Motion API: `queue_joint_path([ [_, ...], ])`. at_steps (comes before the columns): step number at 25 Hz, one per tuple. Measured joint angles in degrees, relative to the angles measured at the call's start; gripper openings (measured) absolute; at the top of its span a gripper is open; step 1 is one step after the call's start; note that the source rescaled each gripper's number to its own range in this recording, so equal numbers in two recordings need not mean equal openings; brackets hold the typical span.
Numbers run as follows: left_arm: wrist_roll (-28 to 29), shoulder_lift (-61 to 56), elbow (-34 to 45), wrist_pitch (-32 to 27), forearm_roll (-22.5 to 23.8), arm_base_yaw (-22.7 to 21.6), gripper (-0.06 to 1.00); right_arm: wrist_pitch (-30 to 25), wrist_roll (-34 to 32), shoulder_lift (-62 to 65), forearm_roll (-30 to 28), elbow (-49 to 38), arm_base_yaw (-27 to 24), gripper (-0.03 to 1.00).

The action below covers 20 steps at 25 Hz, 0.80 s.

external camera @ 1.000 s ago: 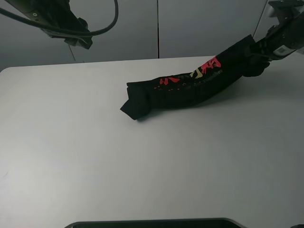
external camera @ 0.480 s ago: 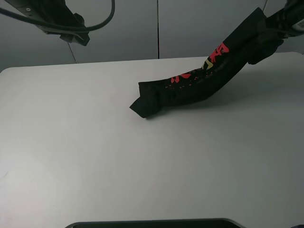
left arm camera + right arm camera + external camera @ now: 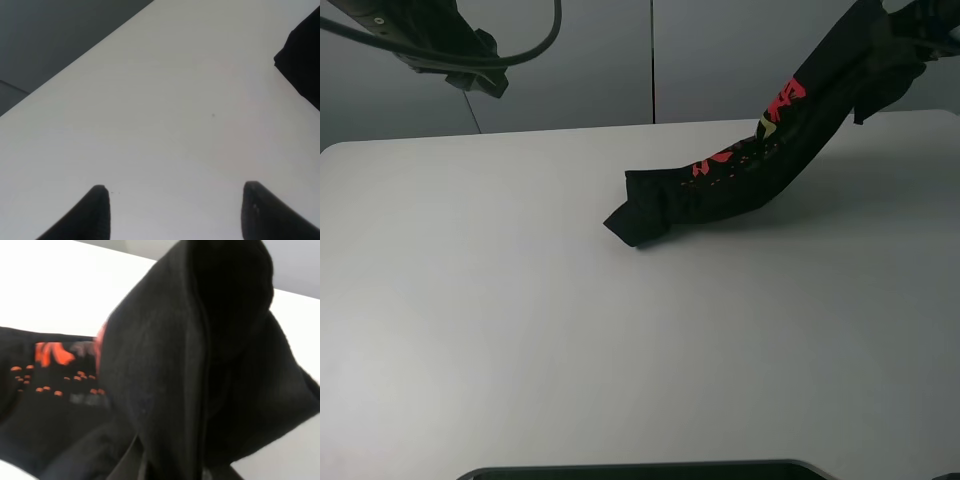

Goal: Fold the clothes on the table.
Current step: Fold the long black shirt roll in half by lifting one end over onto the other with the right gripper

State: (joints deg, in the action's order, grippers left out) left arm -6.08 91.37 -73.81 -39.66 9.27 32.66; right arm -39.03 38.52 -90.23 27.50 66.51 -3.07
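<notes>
Having been raised higher by the right jaws pinched on its end, the T-shirt (image 3: pixel 720 195) has been dragged rightward over the surface (image 3: pixel 520 300), tail end resting there, while the left jaws are held spread, so a repositioning is judged underway.

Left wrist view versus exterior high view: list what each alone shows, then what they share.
Only the left wrist view: the gap between the left gripper's open jaws, and a tiny dark speck on the table. Only the exterior high view: the T-shirt with its red print, one end raised off the table toward the upper right, and the grey wall. Both: the left gripper, white table and black shirt cloth.
</notes>
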Motion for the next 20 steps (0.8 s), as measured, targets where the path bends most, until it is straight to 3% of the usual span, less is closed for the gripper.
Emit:
queue_joint_path([
  [9, -0.1, 0.0, 0.0, 0.0, -0.5, 0.0, 0.72, 0.0, -2.1, 0.0, 0.0, 0.0, 13.3, 0.13],
  [20, -0.5, 0.0, 0.0, 0.0, -2.4, 0.0, 0.72, 0.4, -4.0, -0.7, 1.8, 0.0, 16.0, 0.13],
])
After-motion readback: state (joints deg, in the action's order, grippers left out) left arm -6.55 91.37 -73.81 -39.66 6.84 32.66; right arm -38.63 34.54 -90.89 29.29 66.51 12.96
